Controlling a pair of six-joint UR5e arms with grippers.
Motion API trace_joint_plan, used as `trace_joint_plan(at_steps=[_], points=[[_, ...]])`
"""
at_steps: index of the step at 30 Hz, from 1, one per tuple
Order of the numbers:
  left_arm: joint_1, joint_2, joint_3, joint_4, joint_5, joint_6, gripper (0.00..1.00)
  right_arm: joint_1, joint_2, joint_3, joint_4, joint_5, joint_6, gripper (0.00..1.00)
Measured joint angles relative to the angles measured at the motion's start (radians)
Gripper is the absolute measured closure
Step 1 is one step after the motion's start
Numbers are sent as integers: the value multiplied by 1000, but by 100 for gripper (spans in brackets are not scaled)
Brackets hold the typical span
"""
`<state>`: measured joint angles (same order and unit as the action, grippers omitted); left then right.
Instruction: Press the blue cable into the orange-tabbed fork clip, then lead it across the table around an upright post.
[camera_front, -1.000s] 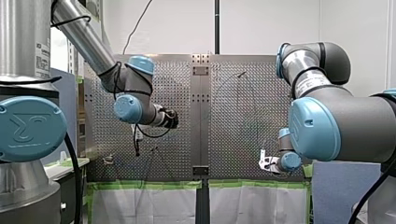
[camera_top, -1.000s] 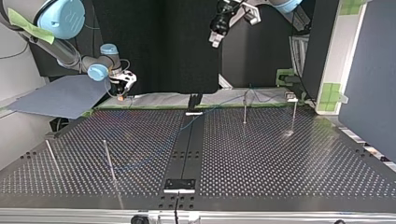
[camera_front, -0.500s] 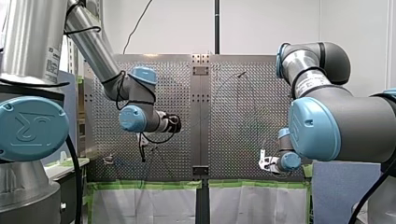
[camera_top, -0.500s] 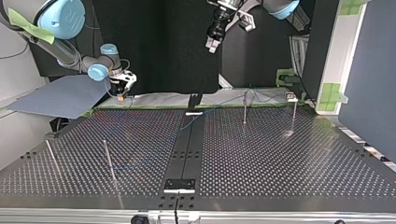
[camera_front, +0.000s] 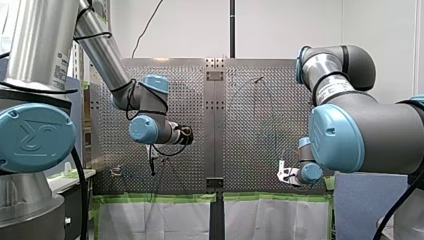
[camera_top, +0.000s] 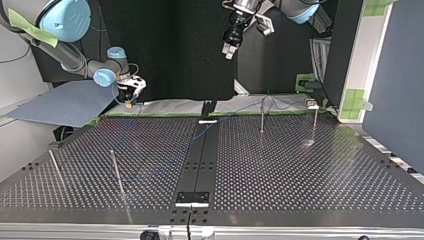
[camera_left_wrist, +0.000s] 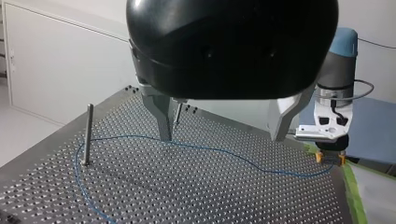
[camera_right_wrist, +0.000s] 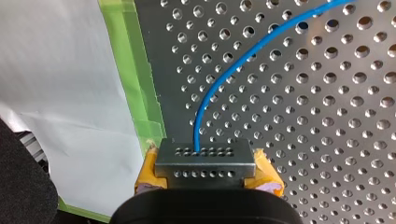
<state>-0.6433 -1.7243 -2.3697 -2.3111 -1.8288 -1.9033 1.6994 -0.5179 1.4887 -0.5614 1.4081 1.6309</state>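
Table, blue cable in right gripper

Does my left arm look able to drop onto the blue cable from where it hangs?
Probably yes: my left gripper hangs open above the table, the blue cable lies bare under it, the upright post stands off to one side, and my right gripper is away at the table's edge.

Front and top views face each other over the table — wrist views close.
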Motion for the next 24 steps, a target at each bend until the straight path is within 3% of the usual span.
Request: trace_joint_plan(at_steps=[24], points=[[2,0,0,-2,-3,10,0,-2,0,0,-3,0,-3,100]])
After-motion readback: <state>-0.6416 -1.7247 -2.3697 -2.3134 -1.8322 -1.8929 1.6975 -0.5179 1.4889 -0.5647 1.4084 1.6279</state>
